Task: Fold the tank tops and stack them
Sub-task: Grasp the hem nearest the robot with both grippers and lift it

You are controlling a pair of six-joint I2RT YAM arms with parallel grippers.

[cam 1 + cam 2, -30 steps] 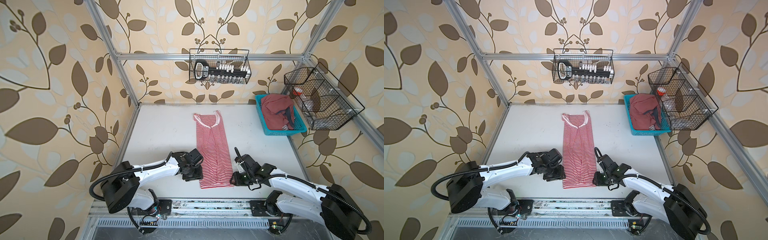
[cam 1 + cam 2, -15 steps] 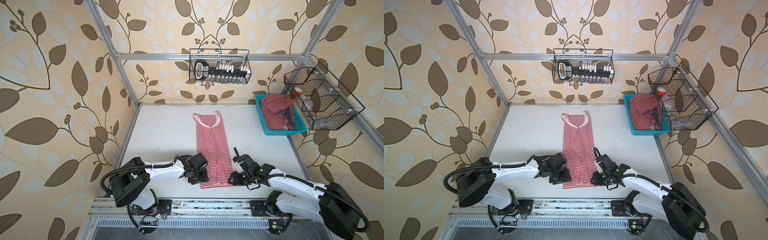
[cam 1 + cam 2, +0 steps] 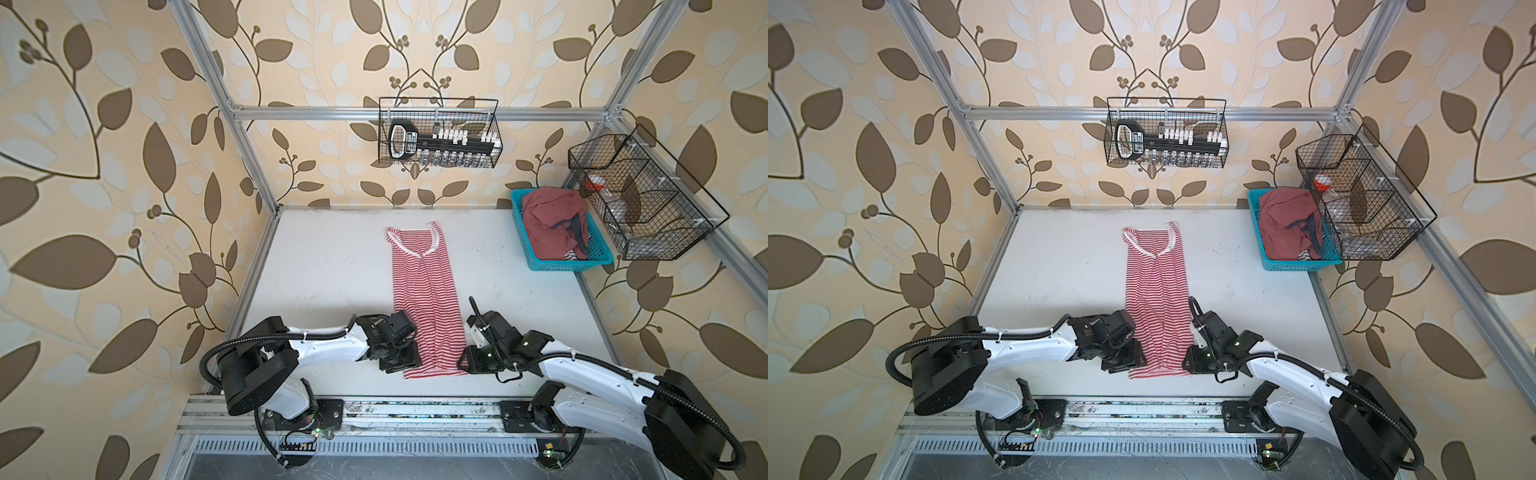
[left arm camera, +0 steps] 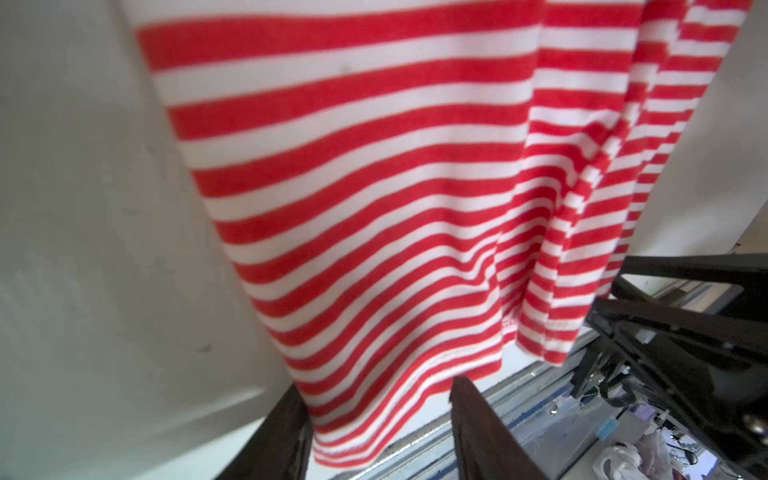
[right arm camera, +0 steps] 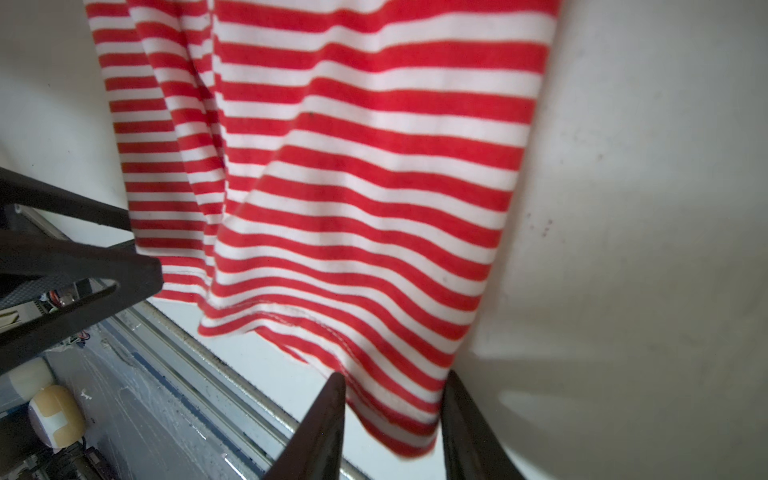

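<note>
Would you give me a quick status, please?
Left gripper, right gripper: jaws open astride hem corners. Striped top flat on table. Red top in basket. Nothing blocking.

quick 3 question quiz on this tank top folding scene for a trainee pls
1. True or false: the striped tank top lies crumpled in the blue basket.
2. What fills the blue basket? A) dusty red tank top B) towel C) nothing
3. Fill in: both arms' jaws stand open around the striped tank top's ___ corners.
Key: 1 false, it lies flat on the table; 2 A; 3 hem.
</note>
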